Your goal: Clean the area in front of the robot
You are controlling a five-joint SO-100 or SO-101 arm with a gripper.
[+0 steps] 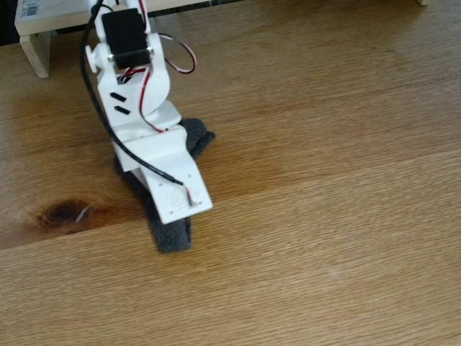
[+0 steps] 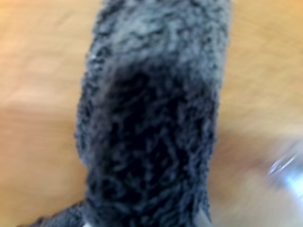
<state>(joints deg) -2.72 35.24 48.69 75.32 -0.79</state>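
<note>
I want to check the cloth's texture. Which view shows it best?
The wrist view: the cloth is close up, its fuzzy dark grey pile visible, though blurred. The fixed view shows its ends sticking out from under the arm.

Cloth (image 1: 173, 234) under robot (image 1: 140, 108), on tabletop (image 1: 324, 216)

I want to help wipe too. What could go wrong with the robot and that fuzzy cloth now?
The dark grey fuzzy cloth lies bunched under the white arm, so it might slip out and stop wiping. The loose black wire hanging beside the arm could snag. The wrist view is blurred, so the grip can't be checked.
</note>
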